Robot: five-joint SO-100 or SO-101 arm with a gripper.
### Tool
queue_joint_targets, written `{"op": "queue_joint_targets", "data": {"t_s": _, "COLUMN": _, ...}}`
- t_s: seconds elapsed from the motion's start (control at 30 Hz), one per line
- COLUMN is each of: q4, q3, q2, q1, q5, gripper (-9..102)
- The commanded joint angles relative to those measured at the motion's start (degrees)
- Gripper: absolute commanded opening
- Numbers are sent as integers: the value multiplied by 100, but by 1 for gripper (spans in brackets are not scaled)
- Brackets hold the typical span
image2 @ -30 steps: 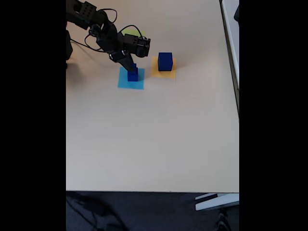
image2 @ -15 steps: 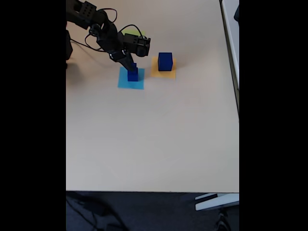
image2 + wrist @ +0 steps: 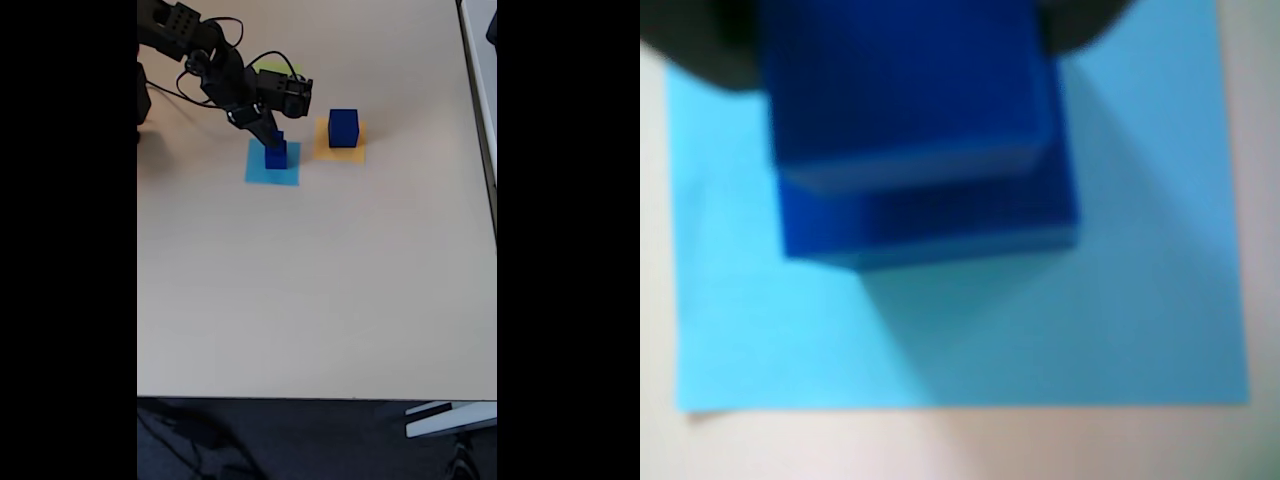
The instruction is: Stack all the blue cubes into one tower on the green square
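Your bench (image 3: 320, 290) is a pale beige top, bare over most of its width, with dark floor below its near edge and all the action crowded toward the far left corner. In the fixed view, your arm reaches in from that corner and the jaws (image 3: 273, 141) sit down at the top of a small stack of blue cubes (image 3: 277, 154) standing on the light-blue square (image 3: 272, 170), not on the green square (image 3: 272, 68), which peeks out lime-coloured behind the arm's cables, nearer the far edge. Just to the right, a larger blue cube (image 3: 343, 128) rests on the orange-yellow square (image 3: 340, 150), apart from the stack. You likely want that large one as the base on green, so the present pile looks like a staging spot rather than the tower itself. In the wrist view, you look almost straight down on the stack: an upper cube (image 3: 902, 90) sits on a slightly wider lower cube (image 3: 940, 225), both in the far part of the light-blue square, with dark jaw shapes at the top corners flanking the upper cube. The picture is blurred, so you cannot tell whether the jaws are pinching that cube or merely straddling it.
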Motion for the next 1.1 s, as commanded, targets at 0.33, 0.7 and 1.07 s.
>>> {"op": "queue_joint_targets", "data": {"t_s": 0.33, "q4": -62, "q3": -281, "q2": 176, "q1": -9, "q5": 9, "gripper": 16}}
{"op": "queue_joint_targets", "data": {"t_s": 0.7, "q4": -53, "q3": -396, "q2": 176, "q1": -18, "q5": 9, "gripper": 18}}
{"op": "queue_joint_targets", "data": {"t_s": 1.07, "q4": 598, "q3": -1248, "q2": 220, "q1": -79, "q5": 0, "gripper": 23}}
